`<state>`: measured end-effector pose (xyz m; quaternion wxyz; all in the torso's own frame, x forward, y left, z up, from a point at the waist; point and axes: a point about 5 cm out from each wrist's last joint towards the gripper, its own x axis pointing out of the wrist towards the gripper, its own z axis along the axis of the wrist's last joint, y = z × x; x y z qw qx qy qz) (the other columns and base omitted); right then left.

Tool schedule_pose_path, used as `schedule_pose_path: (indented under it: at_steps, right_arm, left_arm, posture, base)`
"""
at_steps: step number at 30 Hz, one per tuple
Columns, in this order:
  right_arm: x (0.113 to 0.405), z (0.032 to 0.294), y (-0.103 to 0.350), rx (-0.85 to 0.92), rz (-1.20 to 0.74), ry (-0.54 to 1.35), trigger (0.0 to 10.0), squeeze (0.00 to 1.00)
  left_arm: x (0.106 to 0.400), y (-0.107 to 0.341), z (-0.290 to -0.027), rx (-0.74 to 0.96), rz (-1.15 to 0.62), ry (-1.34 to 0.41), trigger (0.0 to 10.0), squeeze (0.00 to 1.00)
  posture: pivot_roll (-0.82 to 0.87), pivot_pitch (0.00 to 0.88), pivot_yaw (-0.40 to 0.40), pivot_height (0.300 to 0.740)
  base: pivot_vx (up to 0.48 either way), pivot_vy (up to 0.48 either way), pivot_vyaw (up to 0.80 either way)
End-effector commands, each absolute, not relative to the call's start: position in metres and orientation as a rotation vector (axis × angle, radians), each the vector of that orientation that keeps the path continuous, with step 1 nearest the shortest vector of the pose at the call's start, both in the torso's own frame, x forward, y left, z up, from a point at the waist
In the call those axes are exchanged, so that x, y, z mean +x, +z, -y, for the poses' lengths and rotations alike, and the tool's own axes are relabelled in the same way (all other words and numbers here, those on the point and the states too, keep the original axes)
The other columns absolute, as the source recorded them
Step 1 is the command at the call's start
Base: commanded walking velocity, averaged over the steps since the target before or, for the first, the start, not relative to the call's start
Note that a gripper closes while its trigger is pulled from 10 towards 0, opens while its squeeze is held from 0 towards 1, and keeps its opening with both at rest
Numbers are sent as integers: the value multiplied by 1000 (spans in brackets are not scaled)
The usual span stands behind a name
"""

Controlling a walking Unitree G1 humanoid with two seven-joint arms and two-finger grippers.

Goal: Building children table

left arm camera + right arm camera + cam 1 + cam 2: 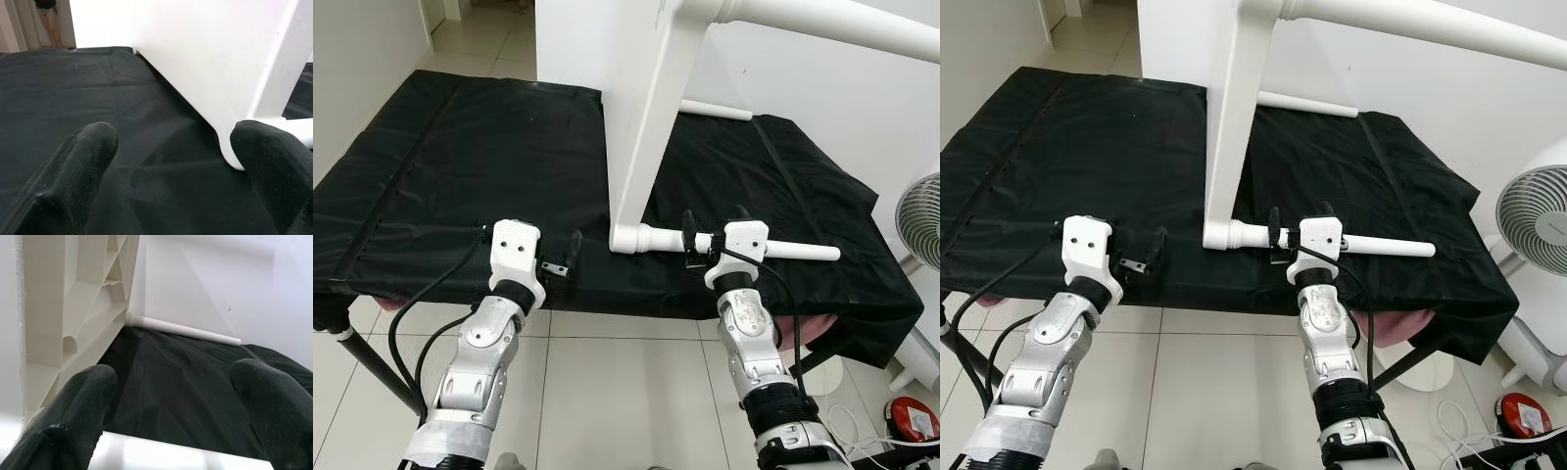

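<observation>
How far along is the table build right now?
Done: white tabletop stands on edge on the black cloth, legs attached, including the near leg and far leg. In hand: right gripper is open above the near leg; left gripper is open beside it. Left: not visible whether anything remains.

The white children's table top [646, 117] stands on edge on the black-covered counter [460, 176], with round white legs [803, 251] projecting sideways.

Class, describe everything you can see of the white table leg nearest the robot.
The near leg is a smooth white round rod, plastic-looking, lying level just above the black cloth. One end sits in the socket at the corner of the tabletop, which stands on edge. The right gripper reaches over it, fingers open; contact is unclear.
</observation>
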<state>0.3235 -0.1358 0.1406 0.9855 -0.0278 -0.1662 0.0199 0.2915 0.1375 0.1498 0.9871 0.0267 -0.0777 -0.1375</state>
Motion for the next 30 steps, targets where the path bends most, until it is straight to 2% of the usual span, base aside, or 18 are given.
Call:
schedule_pose_path:
  at_steps: [1,12,17,30]
  right_arm:
    - [322,138,134,-51,302,38,10000,0]
    - [320,134,132,-46,295,50,10000,0]
    - [318,140,129,-60,288,49,10000,0]
    - [320,143,133,-65,297,38,10000,0]
  left_arm:
    - [293,148,-139,60,154,-199,10000,0]
    - [293,148,-138,74,165,-216,10000,0]
    - [291,145,-135,166,159,-237,10000,0]
    - [296,144,-118,198,150,-297,10000,0]
  posture:
    - [36,0,-110,740]
    - [33,0,-108,740]
    - [27,0,-111,740]
    - [23,0,-113,740]
  base:
    - [0,0,0]
    - [0,0,0]
    - [0,0,0]
    - [0,0,0]
